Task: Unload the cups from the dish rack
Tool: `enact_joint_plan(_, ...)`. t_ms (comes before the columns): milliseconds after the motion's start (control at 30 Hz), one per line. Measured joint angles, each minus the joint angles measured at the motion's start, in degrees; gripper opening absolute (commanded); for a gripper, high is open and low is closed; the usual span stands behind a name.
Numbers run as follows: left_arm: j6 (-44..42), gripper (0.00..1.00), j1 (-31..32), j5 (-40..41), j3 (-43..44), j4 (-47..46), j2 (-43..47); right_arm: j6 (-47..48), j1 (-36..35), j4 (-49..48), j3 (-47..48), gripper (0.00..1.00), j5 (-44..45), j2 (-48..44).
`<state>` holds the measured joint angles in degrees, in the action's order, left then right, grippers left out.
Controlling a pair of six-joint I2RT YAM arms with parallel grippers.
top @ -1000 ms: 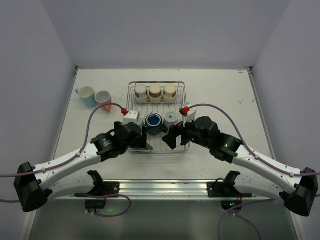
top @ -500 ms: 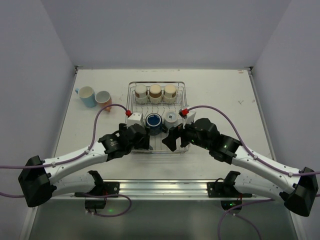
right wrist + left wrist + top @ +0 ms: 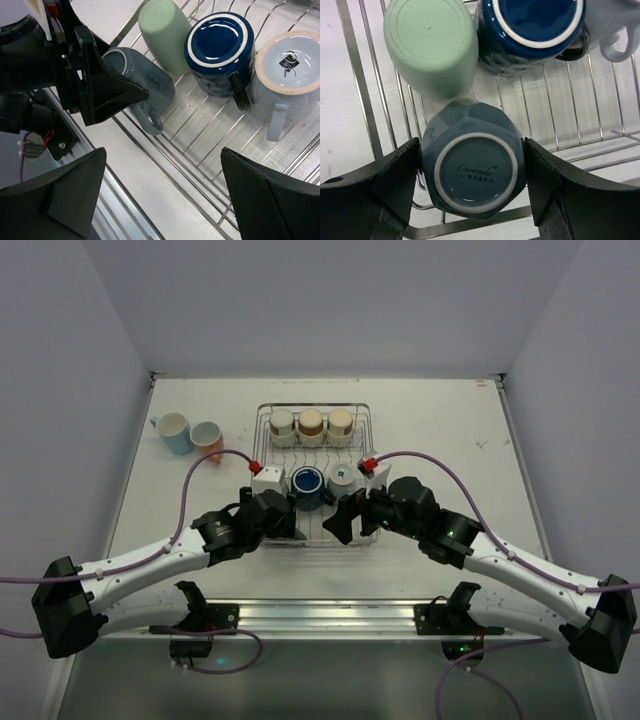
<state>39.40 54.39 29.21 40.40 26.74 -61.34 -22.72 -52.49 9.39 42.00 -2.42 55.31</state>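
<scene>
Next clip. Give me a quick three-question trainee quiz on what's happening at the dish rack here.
1. True or false: the right end effector holds a cup.
2. Which mug sits between the left end effector's fingers? A sage green mug; B grey-blue mug; C navy mug.
3. How many cups stand on the table outside the dish rack?
Key: 1 false, it is open and empty. 2 B. 3 two: the light blue cup and the pink cup.

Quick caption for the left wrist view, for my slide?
Left tool straddles an upturned grey-blue mug in the dish rack, beside a sage-green tumbler and navy mug.
</scene>
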Motion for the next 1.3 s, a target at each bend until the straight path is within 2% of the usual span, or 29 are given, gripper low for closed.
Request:
enact_joint_plan(267,-1.73,0.00,0.66,-2.67,3.69,0.48,5.70,-4.46,0.00,-1.81,-0.13,0.98,-0.81,-2.60)
enact_joint_plan(567,-2.64,0.00,0.83,-6.10,6.78,-0.94,14.38,-18.34,0.00,-13.33,-4.76,0.98,-2.60,-4.50)
enact_joint_plan(767,-4.46,0.00,0.85,-13.88,0.48,-13.33,22.75,-27.26,0.61,-17.81,-9.18,0.96,0.33,-8.52)
enact_joint_plan(867,-5.18,0.00,0.87,-17.16,-1.22,-19.26,23.47,-31.23,1.84,-19.63,-11.13,0.93,0.90,-10.99)
enact_joint_plan(1033,-6.19,0.00,0.87,-21.27,-2.71,-26.80,22.08,-35.58,2.67,-21.29,-12.15,0.79,0.94,-11.89)
enact_joint_plan(1300,-6.51,0.00,0.85,-26.88,-5.29,-37.92,19.71,-39.17,3.06,-31.01,-13.60,0.66,-4.94,-11.39)
